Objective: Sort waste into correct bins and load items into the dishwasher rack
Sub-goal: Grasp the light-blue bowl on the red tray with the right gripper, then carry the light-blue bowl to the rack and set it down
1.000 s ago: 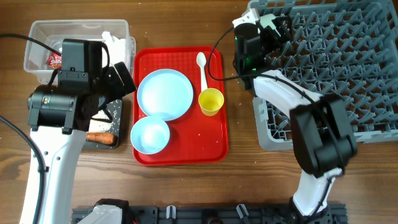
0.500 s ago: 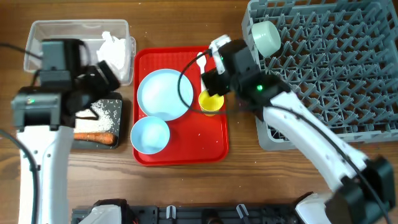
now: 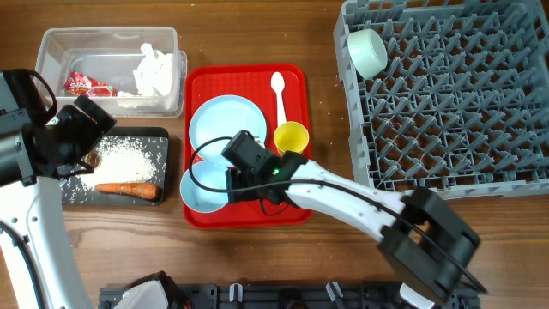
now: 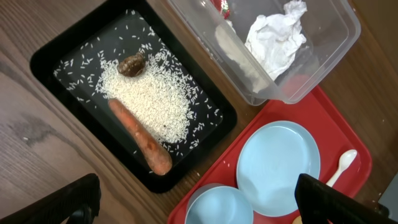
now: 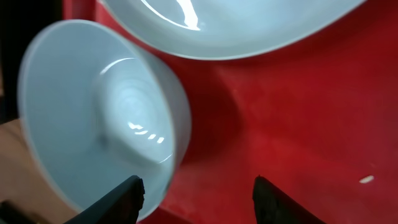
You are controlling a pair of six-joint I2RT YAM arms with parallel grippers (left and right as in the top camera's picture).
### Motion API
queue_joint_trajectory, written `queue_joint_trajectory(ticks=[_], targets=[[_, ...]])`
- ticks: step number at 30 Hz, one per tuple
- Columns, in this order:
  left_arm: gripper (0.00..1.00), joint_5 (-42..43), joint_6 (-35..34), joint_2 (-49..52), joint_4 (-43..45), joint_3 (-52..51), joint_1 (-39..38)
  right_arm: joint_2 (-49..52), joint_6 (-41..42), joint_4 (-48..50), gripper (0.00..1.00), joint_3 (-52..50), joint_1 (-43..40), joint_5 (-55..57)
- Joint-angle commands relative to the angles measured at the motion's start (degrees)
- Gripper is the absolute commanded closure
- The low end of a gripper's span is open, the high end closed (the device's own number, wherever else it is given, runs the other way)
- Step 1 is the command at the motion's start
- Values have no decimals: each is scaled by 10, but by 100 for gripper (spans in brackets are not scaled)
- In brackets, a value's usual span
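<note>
The right claw (image 5: 202, 196) sits low over the red tray (image 3: 296, 202) in the middle of the frame. Its two fingers (image 5: 127, 196) are spread apart and grip nothing. One finger is just beside the rim of the light blue bowl (image 3: 202, 190) at the tray's lower left, and the other is over bare red plastic. Whether the near finger touches the bowl cannot be told. Above the bowl on the same tray lies the blue plate (image 3: 225, 127), with the yellow cup (image 3: 291, 139) to its right and the white spoon (image 3: 278, 90) above the cup. A second bowl (image 3: 367, 51) rests tilted in the upper left corner of the grey rack (image 3: 446, 94), which fills the right of the frame. At the far left the left claw (image 4: 199, 202) hangs wide open and empty above the table. The clear tub (image 3: 51, 51) in the upper left holds the napkin (image 3: 154, 70) and the red wrapper (image 3: 86, 85). Just below it, the black tray (image 3: 120, 199) holds the rice (image 3: 129, 154), the carrot (image 3: 127, 188) and a brown scrap (image 4: 132, 64).
</note>
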Motion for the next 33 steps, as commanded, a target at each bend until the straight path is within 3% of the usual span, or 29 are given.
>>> queue_joint_trajectory(ticks=[1, 5, 9, 14, 17, 20, 25, 29, 33], targets=[[0, 6, 1, -2, -8, 3, 3, 30, 33, 19, 51, -2, -1, -12], [0, 6, 1, -2, -9, 3, 3, 31, 34, 29, 84, -2, -1, -12], [0, 6, 1, -2, -12, 3, 3, 34, 34, 29, 96, -2, -1, -10], [0, 6, 1, -2, -16, 3, 3, 17, 9, -1, 96, 17, -1, -22], [0, 6, 1, -2, -18, 3, 3, -61, -44, -45, 96, 39, -3, 16], [0, 6, 1, -2, -20, 3, 3, -184, -55, -121, 96, 46, -16, 162], [0, 6, 1, -2, -19, 3, 3, -342, -54, -297, 96, 46, -113, 537], [0, 6, 1, -2, -16, 3, 3, -343, -88, -322, 96, 41, -221, 739], [0, 6, 1, -2, -11, 3, 3, -273, -239, -233, 96, 39, -313, 782]])
